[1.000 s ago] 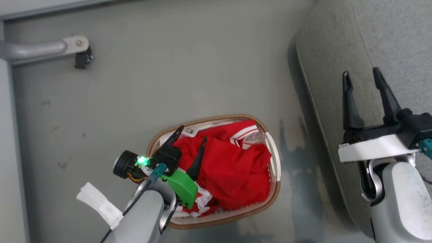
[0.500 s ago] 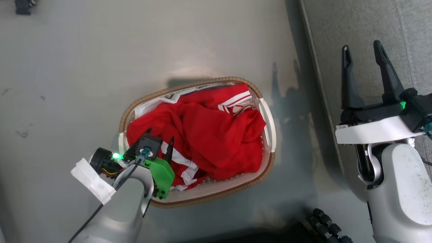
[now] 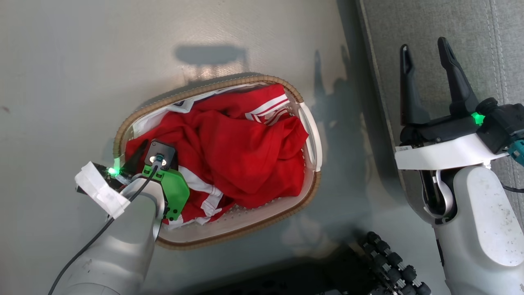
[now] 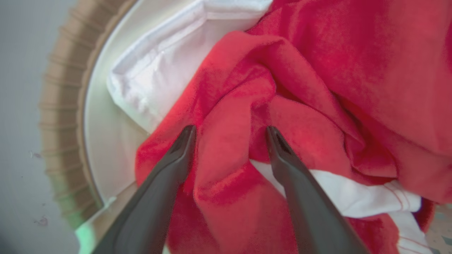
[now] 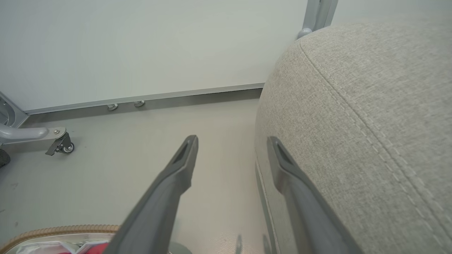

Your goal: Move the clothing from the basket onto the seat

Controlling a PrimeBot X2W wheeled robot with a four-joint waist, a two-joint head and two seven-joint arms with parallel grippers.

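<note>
Clothing (image 3: 237, 151): red, heaped in basket (image 3: 204, 87) on the floor. Left tool (image 4: 230, 128): spread wide, straddling a fold at the heap's 8 o'clock. Right tool (image 3: 423, 44): spread wide, empty, at 3 o'clock over seat (image 3: 483, 32) edge. Risk: closing may pinch the white liner (image 4: 159, 70) too, or tangled garments may drag and tip the basket.
</note>
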